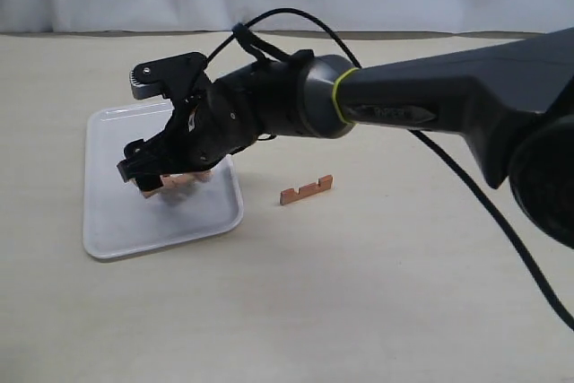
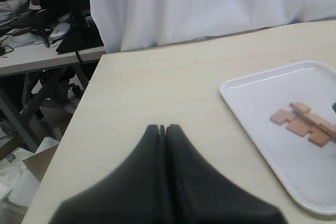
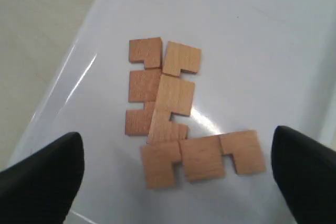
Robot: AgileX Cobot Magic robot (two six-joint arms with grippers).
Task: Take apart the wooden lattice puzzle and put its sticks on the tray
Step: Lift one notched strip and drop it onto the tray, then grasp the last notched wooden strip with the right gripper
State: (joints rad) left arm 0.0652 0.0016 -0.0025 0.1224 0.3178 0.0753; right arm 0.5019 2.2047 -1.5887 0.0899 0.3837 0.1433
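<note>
Three sticks [image 3: 173, 95] lie in the tray [image 3: 262, 51], one stick [image 1: 306, 190] outside; right jaws apart, left jaws together.

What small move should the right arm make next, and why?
Probably lift the open right gripper off the tray and swing toward the stick on the table: three sticks already lie in the tray, this one outside.
</note>
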